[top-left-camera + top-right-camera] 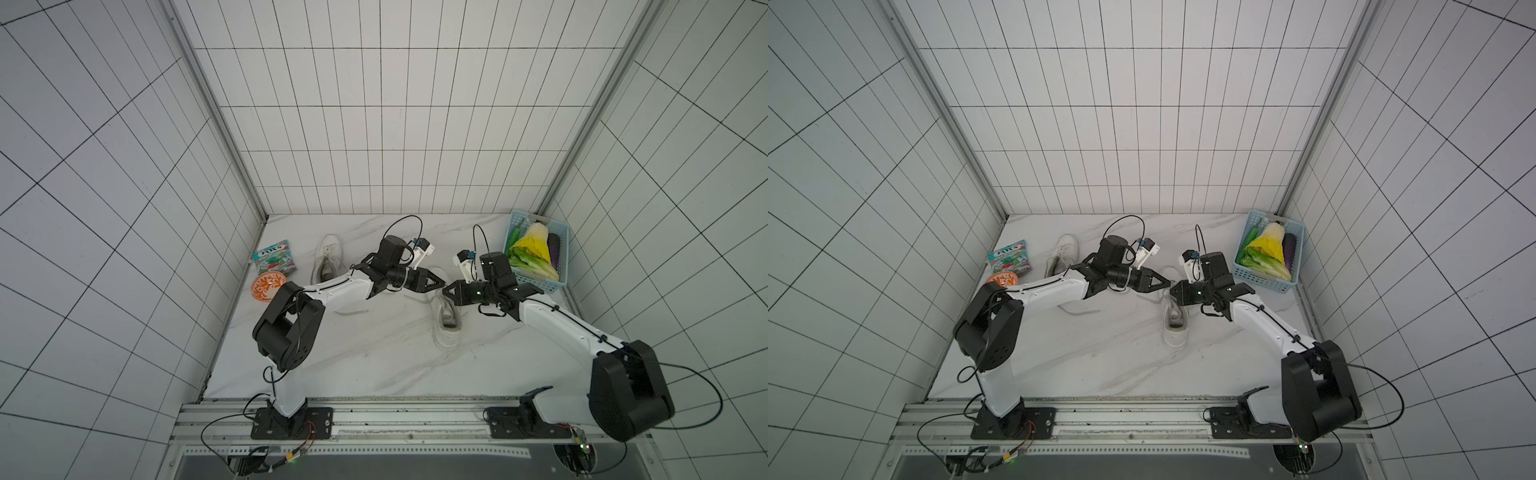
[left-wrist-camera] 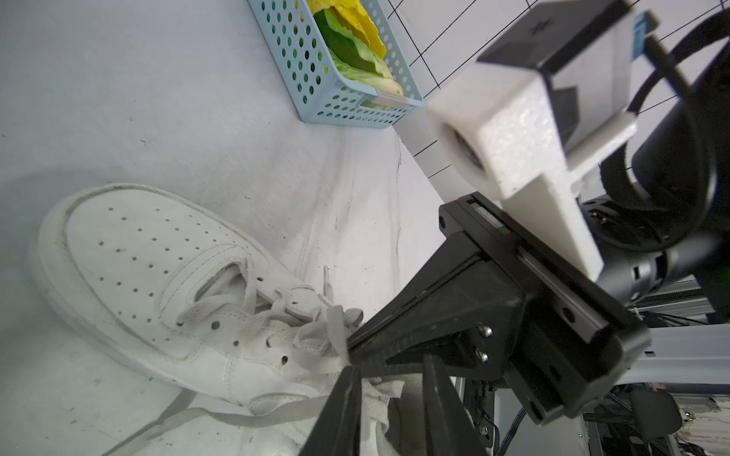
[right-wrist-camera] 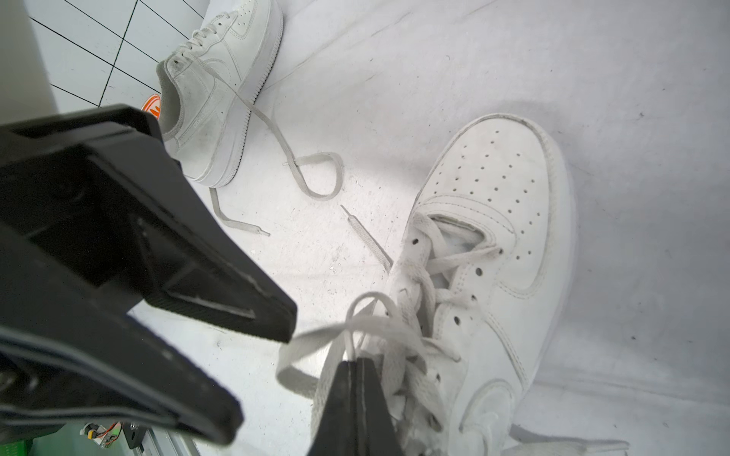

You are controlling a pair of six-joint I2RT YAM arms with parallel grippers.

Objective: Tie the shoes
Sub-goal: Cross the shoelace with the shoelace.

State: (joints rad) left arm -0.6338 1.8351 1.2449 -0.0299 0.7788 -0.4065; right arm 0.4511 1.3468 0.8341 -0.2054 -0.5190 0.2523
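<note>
The shoes are two white sneakers. One (image 1: 328,257) lies at the back left with loose laces (image 3: 312,173) trailing over the table. The other (image 1: 446,316) sits mid-table, toe away from me, and both grippers meet over its lacing. My right gripper (image 3: 357,363) is shut on a strand of this shoe's lace (image 3: 379,319), which loops up from the eyelets. My left gripper (image 2: 389,379) stands open right beside it, fingers (image 2: 343,410) apart with lace lying between them and not pinched. In both top views the two tips nearly touch (image 1: 1171,286).
A blue perforated basket (image 1: 536,286) with leafy vegetables stands at the back right, close behind my right wrist. An orange patterned bowl (image 1: 266,286) and a colourful packet (image 1: 274,257) lie at the back left by the wall. Tiled walls close in three sides.
</note>
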